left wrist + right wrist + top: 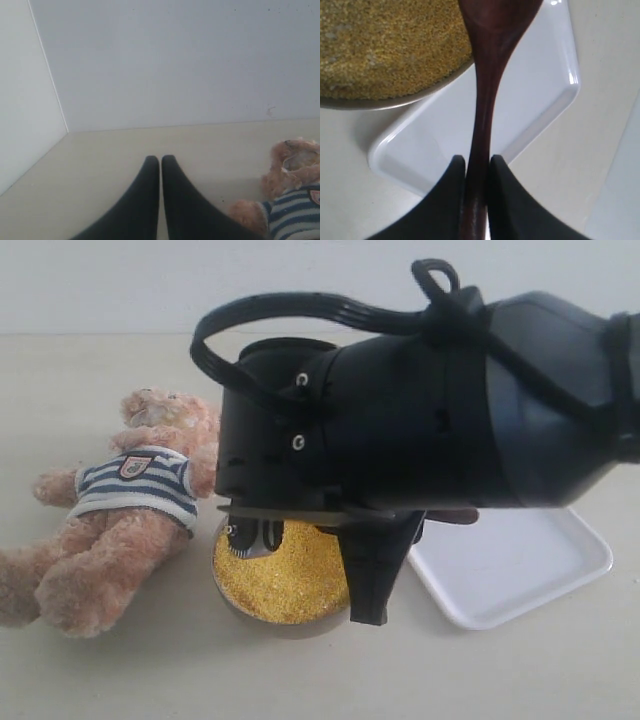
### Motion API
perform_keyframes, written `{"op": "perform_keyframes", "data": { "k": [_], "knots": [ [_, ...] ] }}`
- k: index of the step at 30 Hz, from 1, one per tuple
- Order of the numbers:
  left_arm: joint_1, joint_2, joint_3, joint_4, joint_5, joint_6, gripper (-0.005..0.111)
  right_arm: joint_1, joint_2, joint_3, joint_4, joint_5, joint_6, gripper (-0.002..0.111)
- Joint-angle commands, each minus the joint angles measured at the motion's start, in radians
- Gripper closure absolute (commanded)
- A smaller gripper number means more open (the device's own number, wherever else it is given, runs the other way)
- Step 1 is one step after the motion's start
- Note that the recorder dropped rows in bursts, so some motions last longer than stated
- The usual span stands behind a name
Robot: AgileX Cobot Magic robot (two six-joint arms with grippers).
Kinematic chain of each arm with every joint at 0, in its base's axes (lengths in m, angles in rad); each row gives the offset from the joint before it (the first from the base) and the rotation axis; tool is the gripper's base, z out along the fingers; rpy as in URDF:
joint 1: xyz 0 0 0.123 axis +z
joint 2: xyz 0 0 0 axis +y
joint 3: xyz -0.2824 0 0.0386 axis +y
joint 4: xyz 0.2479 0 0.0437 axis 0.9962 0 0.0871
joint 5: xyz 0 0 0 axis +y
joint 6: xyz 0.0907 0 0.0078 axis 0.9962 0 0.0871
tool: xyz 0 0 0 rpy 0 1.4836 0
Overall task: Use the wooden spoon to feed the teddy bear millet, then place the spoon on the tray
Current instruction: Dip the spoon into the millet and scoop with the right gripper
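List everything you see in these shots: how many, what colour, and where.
teddy bear: one, tan-pink, striped shirt, lying left of the metal bowl
millet: one heap, bright yellow, filling the metal bowl
metal bowl: one, grey, between bear and tray
tray: one, white, right of the metal bowl
wooden spoon: one, dark reddish-brown, handle in the right gripper
table: one, beige, under everything
left gripper: one, black, shut, holding nothing, beside the bear
right gripper: one, black, shut on the wooden spoon, above the metal bowl

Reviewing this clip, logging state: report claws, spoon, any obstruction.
Left claw shut, empty. Right claw shut on spoon handle, head by the millet. Bear beside bowl, nothing seen in the way.
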Motion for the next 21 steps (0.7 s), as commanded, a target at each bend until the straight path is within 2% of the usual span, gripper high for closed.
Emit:
{"op": "perform_keyframes", "data": {
  "k": [1, 11, 21],
  "knots": [
    [-0.008, -0.003, -0.004, 0.0, 0.002, -0.006, 0.103, -0.049, -0.006, -0.003, 0.001, 0.006, -0.015, 0.109],
    [-0.008, -0.003, -0.004, 0.0, 0.002, -0.006, 0.103, -0.049, -0.004, -0.003, 0.08, 0.006, -0.1, 0.109],
    [-0.008, -0.003, -0.004, 0.0, 0.0, -0.006, 0.103, -0.049, 0.046, -0.003, 0.013, 0.006, -0.08, 0.109]
  ]
}}
